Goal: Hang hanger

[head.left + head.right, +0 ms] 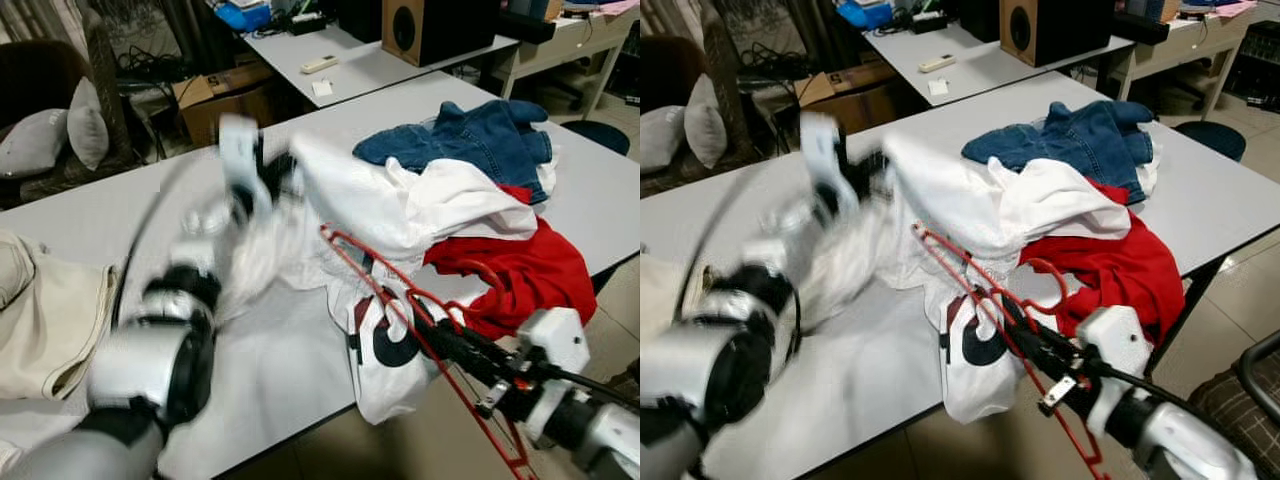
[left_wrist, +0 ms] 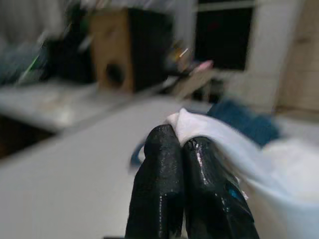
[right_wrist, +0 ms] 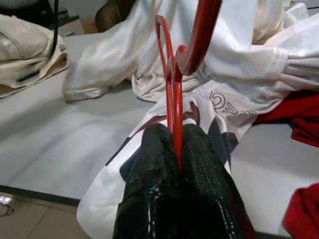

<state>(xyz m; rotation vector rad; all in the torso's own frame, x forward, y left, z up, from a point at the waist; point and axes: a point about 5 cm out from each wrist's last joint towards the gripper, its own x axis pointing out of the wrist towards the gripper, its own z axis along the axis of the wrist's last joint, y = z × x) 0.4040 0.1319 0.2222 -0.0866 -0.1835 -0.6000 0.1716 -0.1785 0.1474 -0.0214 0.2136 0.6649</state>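
Right hand (image 3: pixel 177 149) clamping red hanger (image 1: pixel 365 275) — white shirt (image 1: pixel 400 205) (left hand (image 2: pixel 180 147) pinching it) alongside

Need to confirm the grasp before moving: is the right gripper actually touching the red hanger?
Touching. The right wrist view shows the right gripper clamping the red hanger between its fingers.

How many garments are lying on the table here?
5, perhaps more hidden: white shirt mid-table, printed white shirt over the near edge, red garment right, denim jacket behind, cream garment far left.
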